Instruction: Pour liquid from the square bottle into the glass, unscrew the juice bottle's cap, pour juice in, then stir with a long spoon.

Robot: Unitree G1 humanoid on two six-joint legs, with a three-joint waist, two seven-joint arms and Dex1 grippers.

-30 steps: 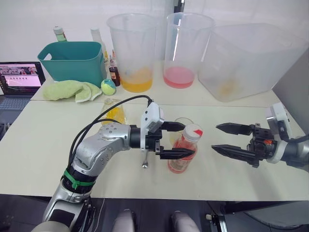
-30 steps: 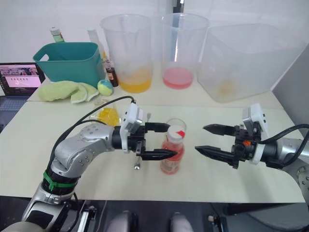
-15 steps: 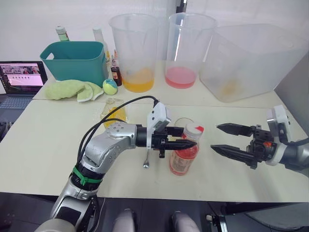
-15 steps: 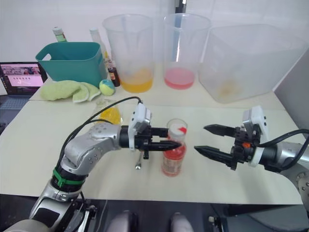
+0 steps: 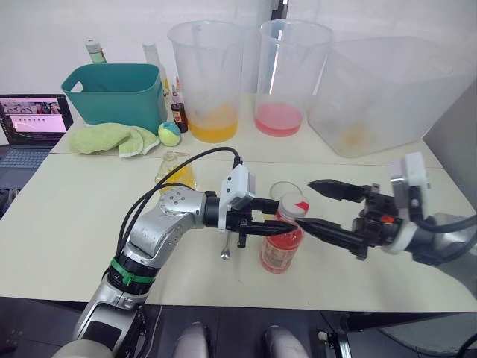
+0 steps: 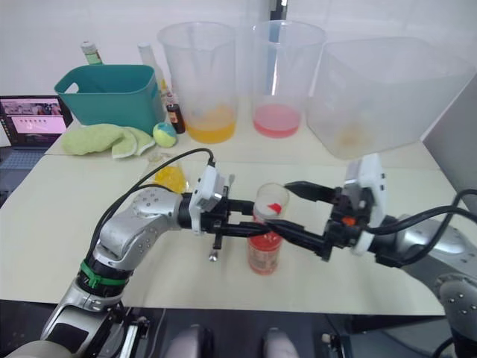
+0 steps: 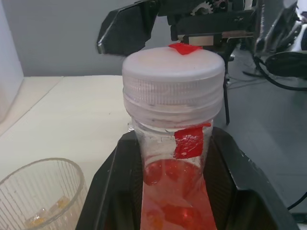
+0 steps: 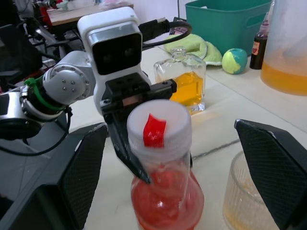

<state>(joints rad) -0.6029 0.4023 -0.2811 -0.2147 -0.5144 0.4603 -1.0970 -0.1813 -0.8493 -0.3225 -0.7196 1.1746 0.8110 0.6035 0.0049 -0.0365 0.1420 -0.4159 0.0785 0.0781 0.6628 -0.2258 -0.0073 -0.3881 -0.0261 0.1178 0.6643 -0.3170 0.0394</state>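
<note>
The juice bottle [image 5: 282,250] with pink-red liquid stands upright near the table's front, and my left gripper [image 5: 277,218] is shut on its neck just below the white cap [image 5: 295,206]. My right gripper [image 5: 303,203] is open, one finger on each side of the cap without touching it. The glass [image 5: 282,189] stands right behind the bottle with a little yellow liquid in its bottom. The square bottle [image 5: 174,170] of yellow liquid stands further left and back. The long spoon [image 5: 226,245] lies on the table under my left gripper.
Three big translucent buckets [image 5: 207,82] [image 5: 287,74] [image 5: 380,89] line the back table. A teal basket [image 5: 115,93], a green cloth [image 5: 104,138], a ball [image 5: 169,133] and a small dark bottle [image 5: 179,115] sit at the back left, a laptop [image 5: 30,123] at the far left.
My left gripper closed from wide open onto the juice bottle's neck. My right gripper moved left, its open fingers now flanking the cap.
</note>
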